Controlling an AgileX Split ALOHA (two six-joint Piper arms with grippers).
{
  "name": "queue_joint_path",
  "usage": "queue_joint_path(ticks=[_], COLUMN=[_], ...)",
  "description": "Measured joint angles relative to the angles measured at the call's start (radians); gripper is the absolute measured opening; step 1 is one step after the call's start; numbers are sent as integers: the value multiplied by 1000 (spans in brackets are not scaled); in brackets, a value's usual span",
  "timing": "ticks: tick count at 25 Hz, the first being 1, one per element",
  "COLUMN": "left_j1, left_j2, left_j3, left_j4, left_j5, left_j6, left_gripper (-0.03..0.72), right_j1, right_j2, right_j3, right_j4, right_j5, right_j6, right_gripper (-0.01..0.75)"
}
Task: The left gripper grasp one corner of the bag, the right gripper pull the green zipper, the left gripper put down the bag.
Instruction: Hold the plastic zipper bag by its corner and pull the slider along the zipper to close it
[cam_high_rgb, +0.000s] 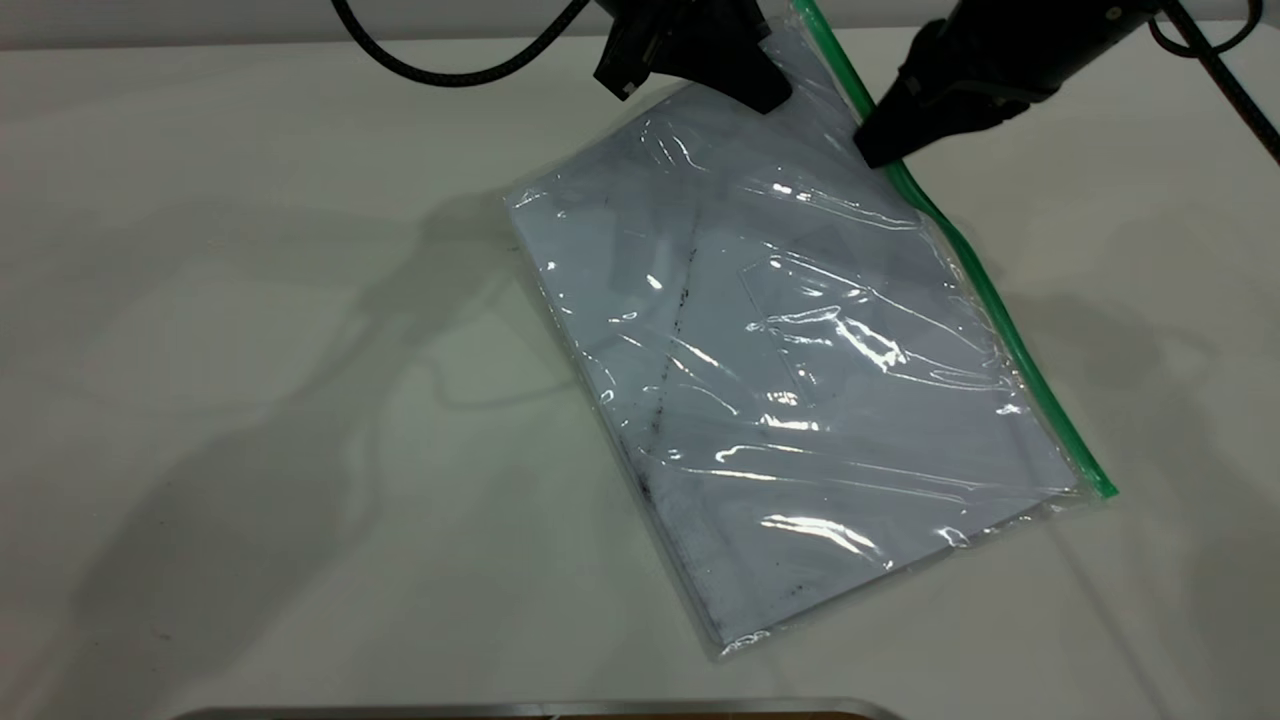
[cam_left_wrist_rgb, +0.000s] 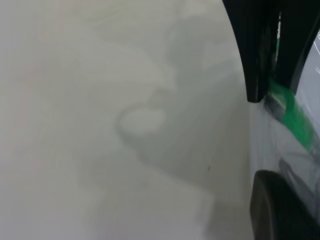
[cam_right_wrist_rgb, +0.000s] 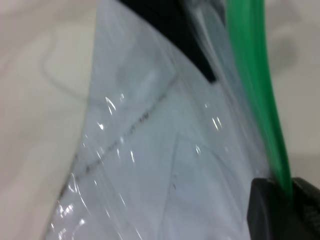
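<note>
The bag (cam_high_rgb: 800, 380) lies slanted on the white table, with its far end raised. The green zipper (cam_high_rgb: 990, 300) runs along its right long edge. My left gripper (cam_high_rgb: 762, 92), blocky with a braided cable, is shut on the raised far end by the corner (cam_high_rgb: 805, 15) and the green strip's end. One of its fingers (cam_left_wrist_rgb: 280, 210) shows dark in the left wrist view. My right gripper (cam_high_rgb: 876, 150), tapered, is shut on the green zipper a little below that corner. In the right wrist view the zipper (cam_right_wrist_rgb: 260, 100) runs down between my right gripper's (cam_right_wrist_rgb: 286, 192) fingers. The slider tab is hidden.
The bag's near corner (cam_high_rgb: 730, 640) rests towards the table's front. A metal edge (cam_high_rgb: 520, 711) runs along the front. The braided cable (cam_high_rgb: 450, 72) loops at the far left of centre. Bare table (cam_high_rgb: 250, 350) lies to the bag's left and right.
</note>
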Motion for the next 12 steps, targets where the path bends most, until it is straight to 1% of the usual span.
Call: queue_joint_path(ticks=[5, 12], left_j1=[27, 118], left_j2=[-1, -10], left_j3=[0, 0], left_j4=[-17, -21], left_j5=[13, 18], left_j6=[-23, -71], left_gripper=[51, 51], right_j1=[0, -2], right_j2=[6, 16], right_j3=[0, 2], right_j4=[-80, -232], right_j5=[-18, -18], right_j6=[86, 183], right_gripper=[48, 52])
